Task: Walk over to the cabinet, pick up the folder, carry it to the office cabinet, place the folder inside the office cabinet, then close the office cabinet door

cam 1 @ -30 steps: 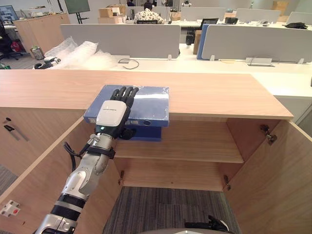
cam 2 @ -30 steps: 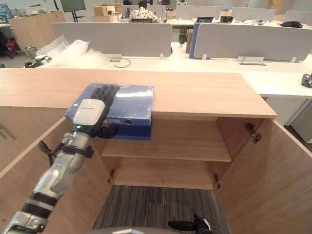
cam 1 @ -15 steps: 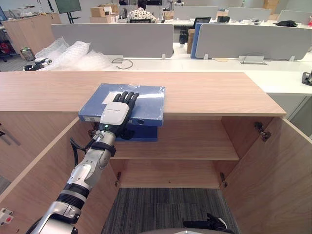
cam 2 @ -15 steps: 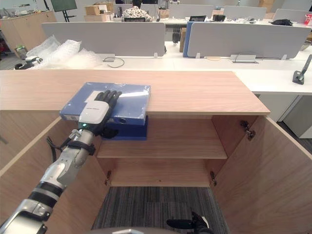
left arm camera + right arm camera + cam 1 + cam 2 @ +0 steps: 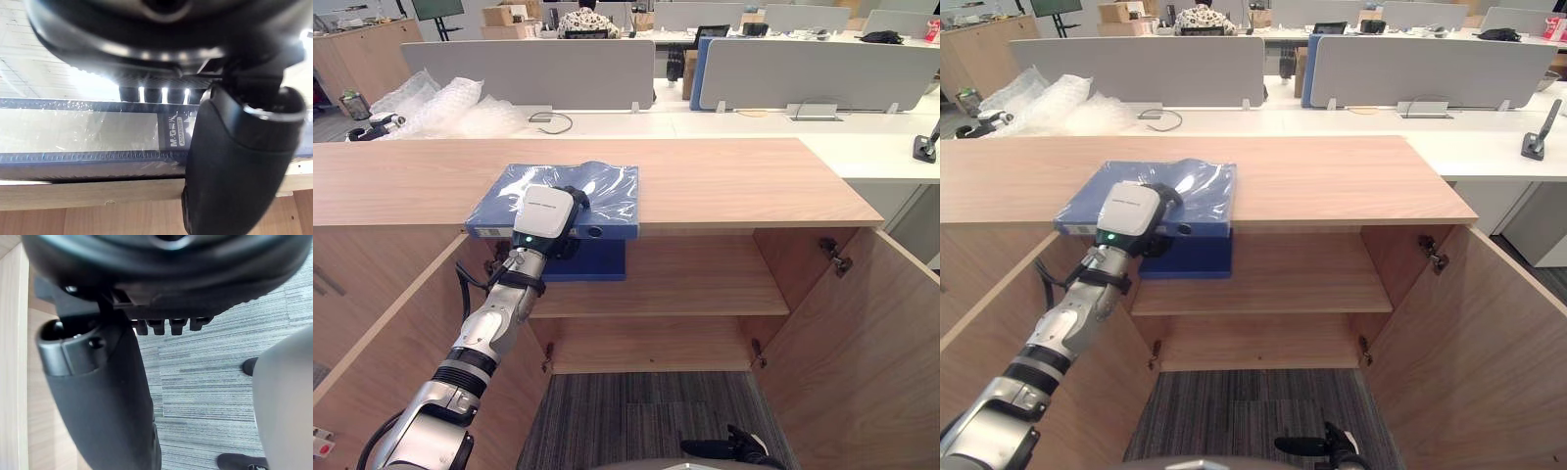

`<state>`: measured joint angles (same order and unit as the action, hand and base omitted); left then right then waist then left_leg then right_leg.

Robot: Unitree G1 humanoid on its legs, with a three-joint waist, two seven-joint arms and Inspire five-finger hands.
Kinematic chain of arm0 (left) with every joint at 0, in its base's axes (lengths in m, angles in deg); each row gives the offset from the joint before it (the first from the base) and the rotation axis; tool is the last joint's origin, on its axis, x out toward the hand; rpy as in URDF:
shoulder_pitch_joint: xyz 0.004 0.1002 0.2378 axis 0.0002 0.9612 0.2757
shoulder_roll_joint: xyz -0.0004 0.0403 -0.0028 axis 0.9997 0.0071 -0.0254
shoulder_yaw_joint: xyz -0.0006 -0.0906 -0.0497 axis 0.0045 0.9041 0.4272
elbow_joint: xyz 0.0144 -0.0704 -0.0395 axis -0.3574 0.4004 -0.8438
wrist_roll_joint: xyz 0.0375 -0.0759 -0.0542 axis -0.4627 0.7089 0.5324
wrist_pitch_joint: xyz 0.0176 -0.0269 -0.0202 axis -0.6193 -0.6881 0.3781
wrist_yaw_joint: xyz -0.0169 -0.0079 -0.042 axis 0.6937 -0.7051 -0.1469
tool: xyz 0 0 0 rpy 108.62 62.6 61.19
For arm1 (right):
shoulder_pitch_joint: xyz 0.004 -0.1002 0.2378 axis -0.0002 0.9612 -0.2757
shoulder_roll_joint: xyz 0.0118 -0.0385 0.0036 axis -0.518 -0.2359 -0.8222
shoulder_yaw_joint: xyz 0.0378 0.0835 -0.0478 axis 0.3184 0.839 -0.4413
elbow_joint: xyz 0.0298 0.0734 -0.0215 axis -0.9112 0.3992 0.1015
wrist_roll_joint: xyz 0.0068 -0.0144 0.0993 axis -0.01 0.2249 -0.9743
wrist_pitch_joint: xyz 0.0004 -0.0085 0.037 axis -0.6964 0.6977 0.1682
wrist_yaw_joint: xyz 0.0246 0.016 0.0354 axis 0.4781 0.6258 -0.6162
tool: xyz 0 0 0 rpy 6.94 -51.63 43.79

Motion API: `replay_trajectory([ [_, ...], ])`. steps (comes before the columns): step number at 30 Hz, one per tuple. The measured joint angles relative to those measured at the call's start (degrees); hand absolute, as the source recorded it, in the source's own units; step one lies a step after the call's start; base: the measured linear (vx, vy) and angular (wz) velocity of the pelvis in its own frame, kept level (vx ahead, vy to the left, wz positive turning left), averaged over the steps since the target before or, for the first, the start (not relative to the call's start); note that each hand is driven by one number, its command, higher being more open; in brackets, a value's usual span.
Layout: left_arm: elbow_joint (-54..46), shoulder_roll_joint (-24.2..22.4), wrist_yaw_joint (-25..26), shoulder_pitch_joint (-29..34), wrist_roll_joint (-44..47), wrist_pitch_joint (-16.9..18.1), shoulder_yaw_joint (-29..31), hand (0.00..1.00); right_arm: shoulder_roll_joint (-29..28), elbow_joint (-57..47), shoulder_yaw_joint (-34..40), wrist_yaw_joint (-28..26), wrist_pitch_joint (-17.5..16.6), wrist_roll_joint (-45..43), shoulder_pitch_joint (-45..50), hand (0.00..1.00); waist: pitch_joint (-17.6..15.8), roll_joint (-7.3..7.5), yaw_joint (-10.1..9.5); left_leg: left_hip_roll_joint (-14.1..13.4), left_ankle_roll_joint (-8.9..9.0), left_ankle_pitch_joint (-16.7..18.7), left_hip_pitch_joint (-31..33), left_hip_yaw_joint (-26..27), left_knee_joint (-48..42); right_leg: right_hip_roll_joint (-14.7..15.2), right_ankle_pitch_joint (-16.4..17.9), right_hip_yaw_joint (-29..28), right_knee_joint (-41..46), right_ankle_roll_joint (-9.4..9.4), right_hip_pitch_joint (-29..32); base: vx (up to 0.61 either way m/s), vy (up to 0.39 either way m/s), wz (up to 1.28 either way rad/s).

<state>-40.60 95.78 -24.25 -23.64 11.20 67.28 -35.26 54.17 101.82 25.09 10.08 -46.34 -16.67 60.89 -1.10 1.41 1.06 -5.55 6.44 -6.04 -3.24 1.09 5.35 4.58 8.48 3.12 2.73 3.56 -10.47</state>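
Folder (image 5: 607, 188) flat, spine along cabinet (image 5: 754, 181) front edge

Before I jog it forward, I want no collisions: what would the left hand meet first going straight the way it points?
The blue plastic-wrapped folder that the left hand clasps on the light wooden cabinet top; past it the top looks free, depth unclear.

The folder (image 5: 607, 186) is blue, the cabinet (image 5: 744, 181) pale wood-grain, the carpet (image 5: 636, 421) grey with darker stripes, the desk partitions (image 5: 538, 70) plain light grey.
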Motion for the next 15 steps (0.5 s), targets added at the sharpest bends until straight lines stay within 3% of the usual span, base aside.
replay_trajectory([
  [3, -2.5, -0.5, 0.3, 0.6, 0.1, -0.1, 0.7, 0.0, -0.1, 0.0, 0.0, 0.0, 0.0, 0.0, 0.0, 1.0, -0.2, 0.26, -0.21, 0.0, -0.08, -0.1, 0.0, -0.1, 0.0, 0.0, 0.0, 0.0, 0.0, 0.01, 0.0, 0.0, 0.0, 0.0],
  [7, -14.0, -3.6, -0.1, 4.5, 2.5, -0.9, 4.8, 0.0, -0.2, 0.1, 0.0, 0.0, 0.1, 0.1, -0.2, 1.0, -0.2, 0.23, -0.17, 0.1, -0.1, 0.0, -0.1, 0.0, 0.0, 0.1, 0.0, 0.0, -0.1, 0.01, -0.1, 0.0, 0.0, 0.0],
  [15, -36.1, -6.9, -2.9, 20.6, 8.5, 5.8, 5.0, 0.0, 0.3, 1.4, 0.4, -0.1, 0.2, 0.1, -0.4, 1.0, -0.5, -0.13, -0.64, 0.1, -0.16, 0.2, -0.3, 0.0, -0.3, 0.1, -0.1, -0.3, -0.3, -0.08, -0.4, 0.0, 0.0, 0.0],
])
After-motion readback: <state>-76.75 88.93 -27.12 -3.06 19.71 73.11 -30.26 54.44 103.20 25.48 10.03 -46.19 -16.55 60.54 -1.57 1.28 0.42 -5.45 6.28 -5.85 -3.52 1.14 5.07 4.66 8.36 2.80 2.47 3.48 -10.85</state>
